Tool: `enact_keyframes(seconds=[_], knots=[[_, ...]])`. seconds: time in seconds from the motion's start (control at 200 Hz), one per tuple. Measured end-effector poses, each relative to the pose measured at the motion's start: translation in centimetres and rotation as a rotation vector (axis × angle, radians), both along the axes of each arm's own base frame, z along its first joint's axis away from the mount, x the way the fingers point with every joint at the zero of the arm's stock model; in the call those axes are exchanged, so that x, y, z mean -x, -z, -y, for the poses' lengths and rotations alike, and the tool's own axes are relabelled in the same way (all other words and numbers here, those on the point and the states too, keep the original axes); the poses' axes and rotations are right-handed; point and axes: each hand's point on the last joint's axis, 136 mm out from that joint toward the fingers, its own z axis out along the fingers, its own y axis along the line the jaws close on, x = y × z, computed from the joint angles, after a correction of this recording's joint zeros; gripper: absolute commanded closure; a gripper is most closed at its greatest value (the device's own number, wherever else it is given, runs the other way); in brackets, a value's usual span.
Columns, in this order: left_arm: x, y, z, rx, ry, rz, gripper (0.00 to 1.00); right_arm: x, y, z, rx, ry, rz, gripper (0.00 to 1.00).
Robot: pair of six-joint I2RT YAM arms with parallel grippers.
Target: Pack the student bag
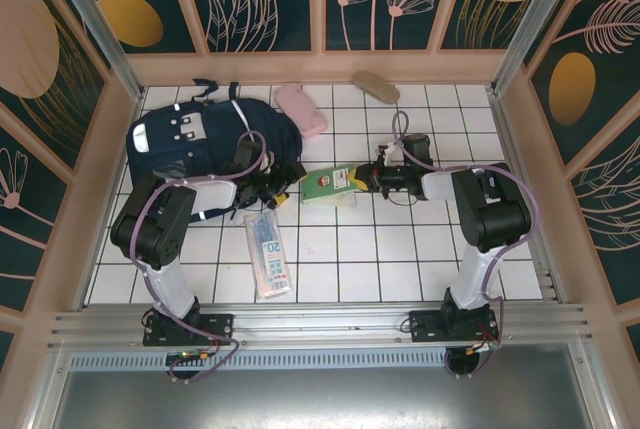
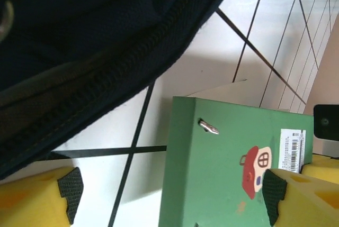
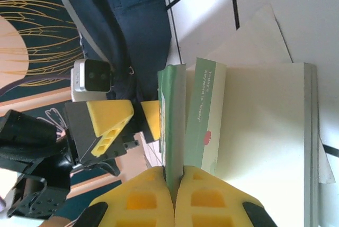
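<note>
Bag (image 1: 205, 139): lies flat on the tiled surface (image 1: 400, 259), far-left part, white patches and label facing up, straps trailing toward the middle. From the left wrist we see its dark fabric and a zip line (image 2: 79, 36) across the upper left. From the right wrist it rises behind the book at upper left (image 3: 127, 20).

Left claw (image 1: 278, 187): sits at the bag's near-right edge, between bag and book. Jaws wide, gripping nothing. In its own view (image 2: 169, 195) one pad (image 2: 69, 187) hangs over bare tile below the bag, and the other (image 2: 270, 200) overlaps the green cover. The right wrist view shows it (image 3: 132, 117) just beyond the cover's far edge; we cannot tell whether it touches.

Book (image 1: 328, 182): green, just right of the bag, near mid-surface. The cover (image 2: 222, 169) carries a red-and-cream house sticker and a barcode label. Right wrist view: the cover (image 3: 172, 121) stands up edge-on, lifted off the white pages (image 3: 265, 132), which lie flat.

Right claw (image 1: 368, 180): reaches in from the right, closed tight on the cover's near edge, yellow fingers pressed together either side of it (image 3: 174, 195).

Further out: pink case (image 1: 301, 110) beyond the bag's right side, close to it. Tan object (image 1: 375, 86) by the far wall, well apart. Clear pouch (image 1: 268, 252) near the left arm, on the near side of the bag.
</note>
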Motion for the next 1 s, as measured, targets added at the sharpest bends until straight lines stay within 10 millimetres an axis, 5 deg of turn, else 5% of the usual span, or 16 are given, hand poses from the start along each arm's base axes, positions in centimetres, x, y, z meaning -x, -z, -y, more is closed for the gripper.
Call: enact_keyframes(seconds=[0.345, 0.46, 0.611, 0.836, 1.001], knots=[[-0.9, 0.0, 2.9, 0.126, 0.016, 0.022, 0.71, 0.7, 0.1, 0.1, -0.055, 0.023, -0.051, 1.00], [-1.0, -0.4, 3.0, 0.134, 0.012, 0.026, 0.80, 0.8, 0.8, 0.6, -0.044, 0.038, -0.082, 1.00], [-0.9, -1.3, 3.1, 0.140, 0.014, 0.037, 0.90, 1.1, 1.6, 0.8, -0.008, 0.035, -0.084, 0.57], [0.0, -3.4, 3.2, 0.133, 0.033, 0.052, 0.99, 0.7, 0.6, 1.8, 0.146, 0.074, 0.017, 0.20], [0.3, -8.6, 2.7, 0.146, 0.028, 0.160, 1.00, 1.1, -2.5, 1.9, 0.119, 0.084, 0.109, 0.03]])
